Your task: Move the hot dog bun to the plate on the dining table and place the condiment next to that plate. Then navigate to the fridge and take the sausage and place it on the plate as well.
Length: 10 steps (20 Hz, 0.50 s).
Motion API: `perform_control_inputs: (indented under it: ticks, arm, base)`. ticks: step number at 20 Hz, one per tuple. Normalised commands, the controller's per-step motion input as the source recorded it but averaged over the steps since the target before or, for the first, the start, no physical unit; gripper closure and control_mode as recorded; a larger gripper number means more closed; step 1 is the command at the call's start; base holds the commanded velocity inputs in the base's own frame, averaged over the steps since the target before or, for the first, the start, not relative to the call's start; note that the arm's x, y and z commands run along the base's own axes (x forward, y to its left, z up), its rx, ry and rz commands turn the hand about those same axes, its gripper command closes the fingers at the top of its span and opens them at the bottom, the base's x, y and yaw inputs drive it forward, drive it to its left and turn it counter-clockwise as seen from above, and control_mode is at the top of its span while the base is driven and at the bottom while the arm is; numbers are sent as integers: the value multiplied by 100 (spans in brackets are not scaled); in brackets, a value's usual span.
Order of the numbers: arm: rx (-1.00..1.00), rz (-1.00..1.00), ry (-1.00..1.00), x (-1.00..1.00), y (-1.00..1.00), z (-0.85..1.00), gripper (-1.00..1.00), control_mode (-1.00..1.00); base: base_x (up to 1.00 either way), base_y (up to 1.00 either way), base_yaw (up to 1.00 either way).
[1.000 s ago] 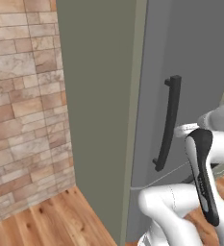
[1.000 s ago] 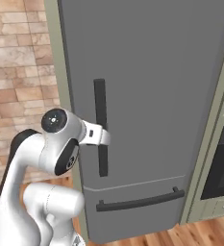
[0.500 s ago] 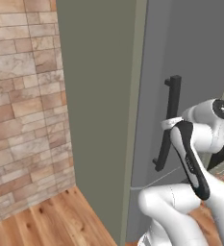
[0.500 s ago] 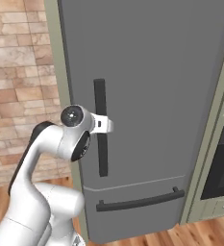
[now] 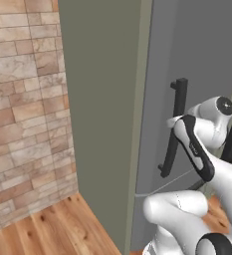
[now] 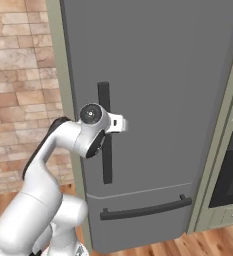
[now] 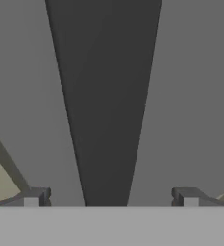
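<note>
Gripper [image 7: 111, 199] is sitting right at the fridge [image 6: 153, 60] door, fingers [image 7: 34, 196] spread wide apart with the handle [image 7: 106, 105] running between them, nothing clamped yet. I'm looking straight down the bar in the hand view, and it's lying roughly centred in the gap. From the right base view my wrist is pressing close against the handle [image 6: 104, 97] about mid-height. I'm judging this as the grasp step before pulling the door. Sausage is presumably inside the fridge, behind the closed door, so I'm not seeing it; bun, condiment and plate aren't here either. Risks: if I'm closing while not deep enough, the fingertips are only pinching the front edge and slipping off on the pull. If I'm pushing in further, I'm ramming the door panel. Pulling straight back instead of along the hinge arc is likely twisting the grip loose. My elbow is also sitting near the door [image 5: 197, 60] in the left base view, so the swinging door could be hitting my own arm or base.
</note>
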Motion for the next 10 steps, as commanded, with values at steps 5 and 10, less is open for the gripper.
perform_control_inputs:
  ticks: [5, 10]
  arm:
    - [3, 4, 0, 28, -4, -28, -100, -100]
    - [10, 7, 0, 38, 20, -52, 100, -100]
  base:
    - [0, 0, 0]
    - [0, 0, 0]
